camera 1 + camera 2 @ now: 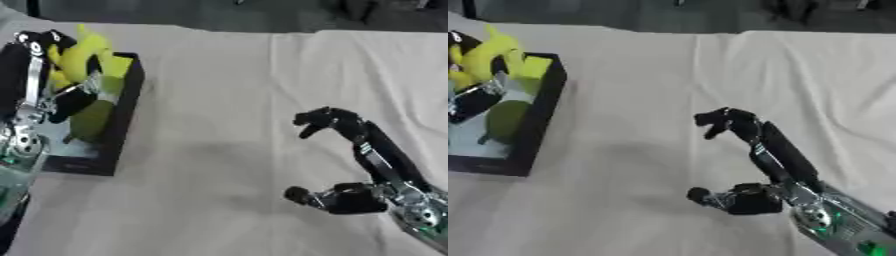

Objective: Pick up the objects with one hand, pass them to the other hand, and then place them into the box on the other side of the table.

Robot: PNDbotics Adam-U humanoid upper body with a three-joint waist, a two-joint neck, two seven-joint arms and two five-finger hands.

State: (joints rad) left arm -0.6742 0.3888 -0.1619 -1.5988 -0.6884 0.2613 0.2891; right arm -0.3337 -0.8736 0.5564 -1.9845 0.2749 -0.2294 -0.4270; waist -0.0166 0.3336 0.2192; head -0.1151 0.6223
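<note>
A black box (125, 112) stands at the table's left edge. Over it, my left hand (35, 75) has its fingers curled round a yellow rounded, toy-like object (86, 50), which is held above the box's far end. Inside the box lie a green rounded object (90, 120) and a yellow-green block (120, 66). My right hand (372, 150) hovers over the cloth at the lower right, fingers stretched toward the middle with bent tips and thumb (302, 195) apart. It holds nothing.
A wrinkled off-white cloth (219, 75) covers the table. A dark strip runs along the table's far edge. The box's floor is partly hidden by my left arm.
</note>
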